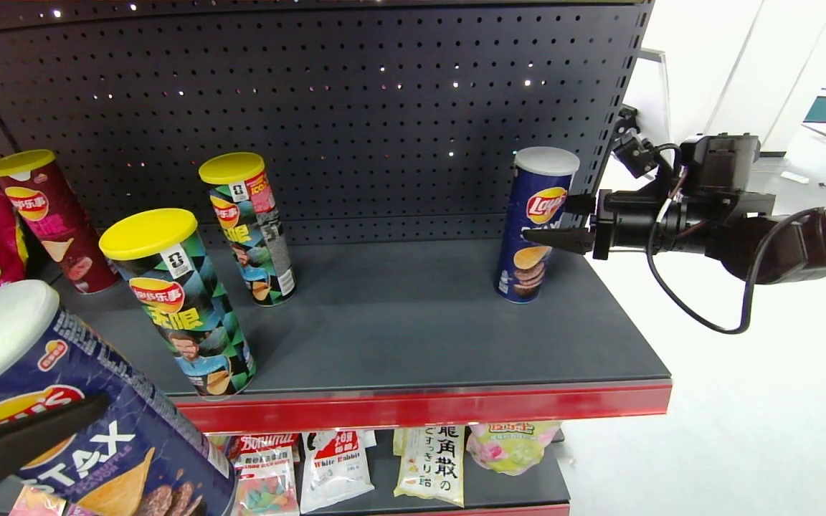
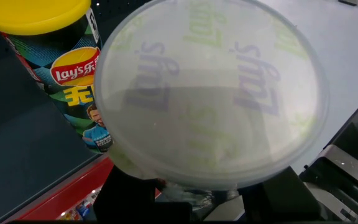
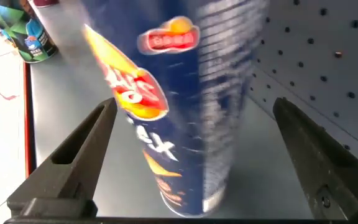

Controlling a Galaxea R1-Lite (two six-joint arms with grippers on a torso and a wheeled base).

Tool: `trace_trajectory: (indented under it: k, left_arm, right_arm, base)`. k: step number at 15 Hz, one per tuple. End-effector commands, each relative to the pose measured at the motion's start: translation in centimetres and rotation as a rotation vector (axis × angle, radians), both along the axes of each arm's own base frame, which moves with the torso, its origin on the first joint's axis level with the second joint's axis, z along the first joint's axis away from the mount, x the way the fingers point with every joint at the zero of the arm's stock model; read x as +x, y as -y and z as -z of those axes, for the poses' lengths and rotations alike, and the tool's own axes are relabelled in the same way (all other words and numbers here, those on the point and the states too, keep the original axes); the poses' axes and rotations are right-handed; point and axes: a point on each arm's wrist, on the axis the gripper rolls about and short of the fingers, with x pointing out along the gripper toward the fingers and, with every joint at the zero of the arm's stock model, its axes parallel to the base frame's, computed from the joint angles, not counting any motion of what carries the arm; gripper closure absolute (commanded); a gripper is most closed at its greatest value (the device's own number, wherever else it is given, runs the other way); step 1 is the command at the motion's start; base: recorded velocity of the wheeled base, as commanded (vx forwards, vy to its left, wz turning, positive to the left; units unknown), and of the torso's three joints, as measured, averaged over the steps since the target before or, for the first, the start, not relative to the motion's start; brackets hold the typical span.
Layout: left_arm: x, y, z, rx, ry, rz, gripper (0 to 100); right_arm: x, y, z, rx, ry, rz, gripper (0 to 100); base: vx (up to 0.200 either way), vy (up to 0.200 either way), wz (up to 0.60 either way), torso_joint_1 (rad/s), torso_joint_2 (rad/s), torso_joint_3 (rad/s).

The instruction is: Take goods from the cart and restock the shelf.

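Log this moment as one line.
right gripper open around blue can on shelf | left gripper holds second blue can

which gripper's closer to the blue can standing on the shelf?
Right. The right gripper straddles the blue can, open on either side. The left gripper is far off by the front-left corner of the shelf, holding a second blue can.

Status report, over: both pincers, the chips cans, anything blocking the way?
Right pincer open, straddling upright blue chips can on shelf, not touching. Left pincer shut on second blue can. Yellow-lidded can close beside it at shelf front.
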Motion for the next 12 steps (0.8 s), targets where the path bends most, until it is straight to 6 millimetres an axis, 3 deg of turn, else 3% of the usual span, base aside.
trace_trajectory:
  k: [1, 10, 11, 12]
  left_arm:
    - [0.0, 0.0, 0.0, 0.000, -0.001, 0.000, 100]
    - [-0.1, 0.0, 0.0, -0.001, 0.002, 0.000, 100]
    - [-0.1, 0.0, 0.0, -0.001, 0.002, 0.000, 100]
    - [-0.1, 0.0, 0.0, -0.001, 0.002, 0.000, 100]
  right_arm:
    - [0.0, -0.3, 0.1, 0.000, -0.001, -0.005, 0]
    - [-0.3, -1.8, 0.1, -0.002, 0.000, -0.039, 0]
    - [-0.3, -1.9, 0.0, -0.002, 0.002, -0.041, 100]
    - [-0.5, -1.9, 0.1, -0.003, -0.005, -0.039, 100]
  base:
    - [0.000, 0.000, 0.00, 0.000, 0.00, 0.000]
    - [0.000, 0.000, 0.00, 0.000, 0.00, 0.000]
    - [0.000, 0.000, 0.00, 0.000, 0.00, 0.000]
    - [0.000, 0.000, 0.00, 0.000, 0.00, 0.000]
